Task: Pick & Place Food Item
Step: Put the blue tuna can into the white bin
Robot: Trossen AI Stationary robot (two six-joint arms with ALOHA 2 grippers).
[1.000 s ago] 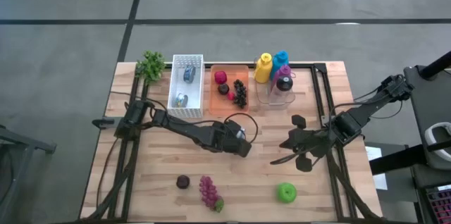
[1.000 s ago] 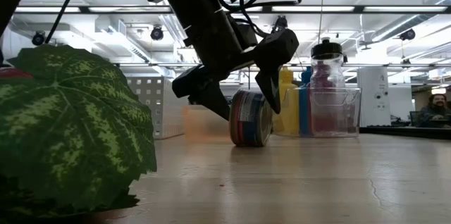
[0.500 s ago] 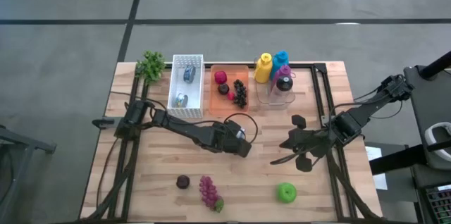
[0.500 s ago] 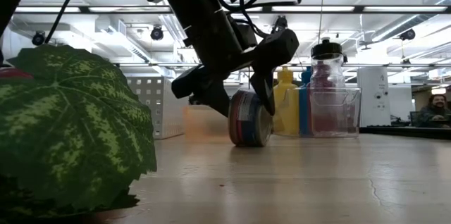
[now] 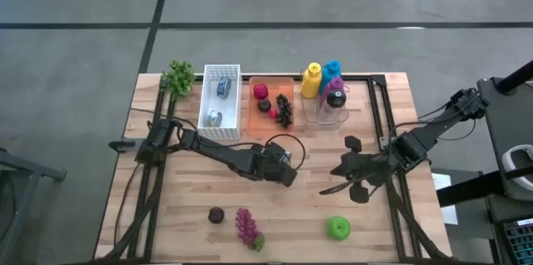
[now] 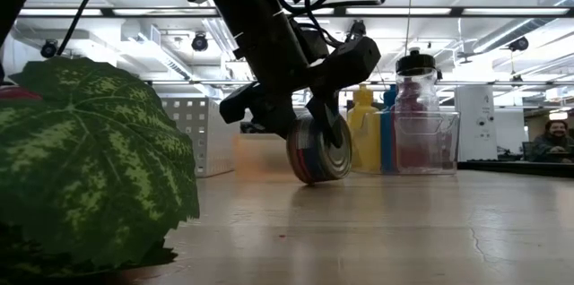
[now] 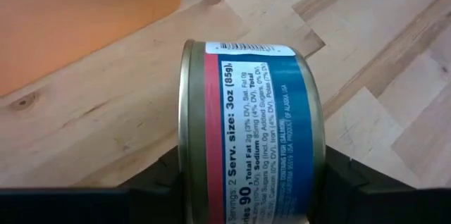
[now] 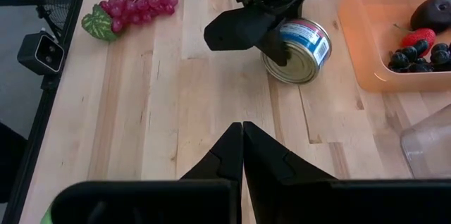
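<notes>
A small tin can (image 7: 254, 132) with a blue and red label lies on its side at the table's middle, in front of the orange tray (image 5: 271, 119). My left gripper (image 5: 286, 170) is shut on it. The low view shows the can (image 6: 316, 148) tilted under the dark fingers. My right gripper (image 8: 242, 136) is shut and touches nothing. It hovers to the right of the can (image 8: 301, 41), pointing toward it. In the high view it shows at the table's right-centre (image 5: 327, 189). My left gripper pinches the can between its two fingers, one finger (image 7: 158, 178) on the left flat end and the other (image 7: 345, 178) on the right flat end. The label's curved side (image 7: 261, 203) faces the wrist. The can sits tilted in the low view; whether its lower rim (image 6: 309, 179) touches the table I cannot tell.
Purple grapes (image 5: 246, 226), a small dark fruit (image 5: 216, 214) and a green apple (image 5: 337, 228) lie near the near edge. A white basket (image 5: 220, 100), the fruit tray and bottles in a clear bin (image 5: 326, 90) line the far side. A leaf (image 6: 90, 159) blocks the low view's left.
The left gripper's fingers have shut onto the can's two ends. The can lay on its side on the table a second ago and is now tipped in the hold. The right arm has kept still.
</notes>
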